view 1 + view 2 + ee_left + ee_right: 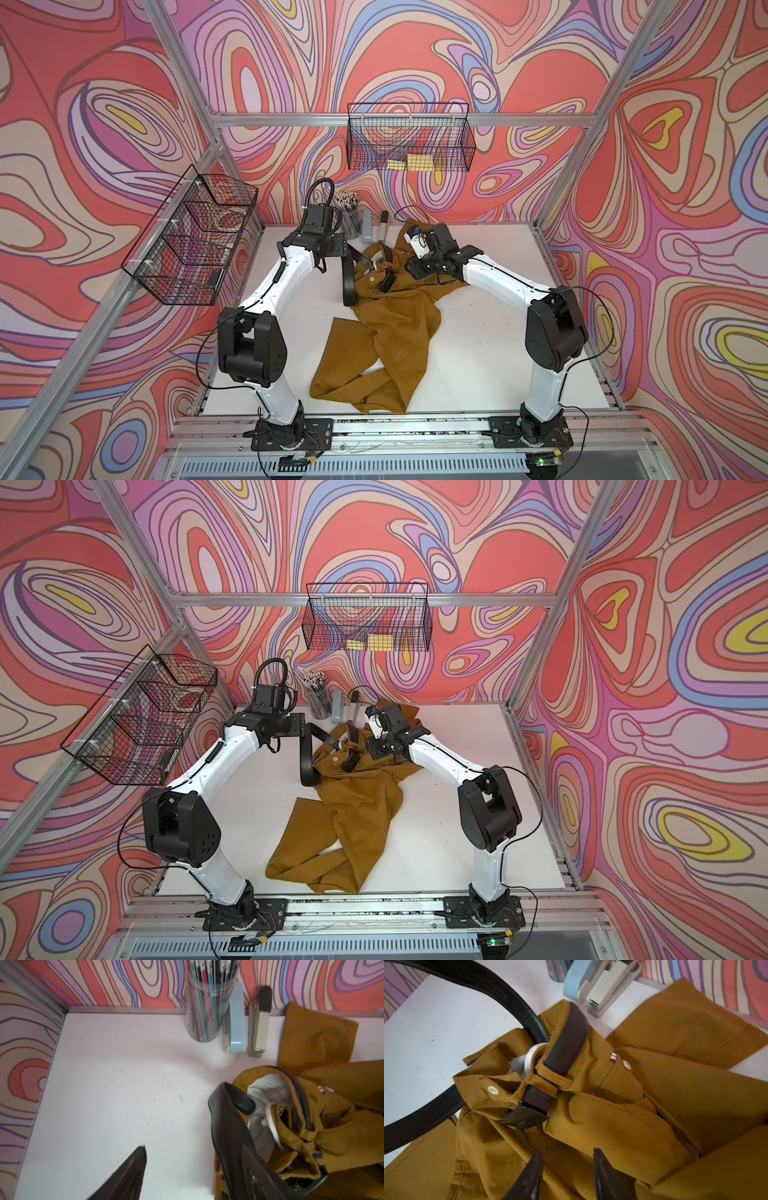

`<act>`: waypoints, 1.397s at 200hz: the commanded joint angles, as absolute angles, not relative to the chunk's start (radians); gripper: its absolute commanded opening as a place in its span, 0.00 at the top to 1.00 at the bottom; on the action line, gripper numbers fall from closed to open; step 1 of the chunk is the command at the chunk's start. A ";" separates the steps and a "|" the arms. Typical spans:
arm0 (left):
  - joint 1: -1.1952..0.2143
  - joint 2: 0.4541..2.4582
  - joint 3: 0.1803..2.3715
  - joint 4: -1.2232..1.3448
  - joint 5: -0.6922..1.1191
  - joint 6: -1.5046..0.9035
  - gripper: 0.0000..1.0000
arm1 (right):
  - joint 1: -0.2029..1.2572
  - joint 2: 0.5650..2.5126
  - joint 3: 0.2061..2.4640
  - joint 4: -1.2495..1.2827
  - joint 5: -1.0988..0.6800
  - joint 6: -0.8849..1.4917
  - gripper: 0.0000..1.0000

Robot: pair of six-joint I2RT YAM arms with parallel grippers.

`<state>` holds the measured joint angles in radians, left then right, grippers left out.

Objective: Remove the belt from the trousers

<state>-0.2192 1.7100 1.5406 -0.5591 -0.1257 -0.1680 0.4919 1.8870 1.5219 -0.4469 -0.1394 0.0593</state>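
Both grippers stand open: the left gripper gapes wide, with the belt slack, seemingly against one finger, and the right gripper hovers over the trousers. The belt looks smooth and springy and is threaded through a loop near the buckle (the soft cloth will likely drag along). I'd grab the free strap. There is bare table on the left arm's side, while a pencil jar and staplers crowd the back edge

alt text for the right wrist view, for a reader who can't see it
A dark belt runs through a waistband loop of crumpled mustard trousers, its buckle on the cloth and its free length arcing over the white table. The right gripper is open over the trousers, holding nothing.
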 commanded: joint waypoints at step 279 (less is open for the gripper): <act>-0.614 2.106 1.606 -0.509 -0.412 0.151 0.77 | 0.354 1.658 1.209 -0.377 -0.125 0.234 0.54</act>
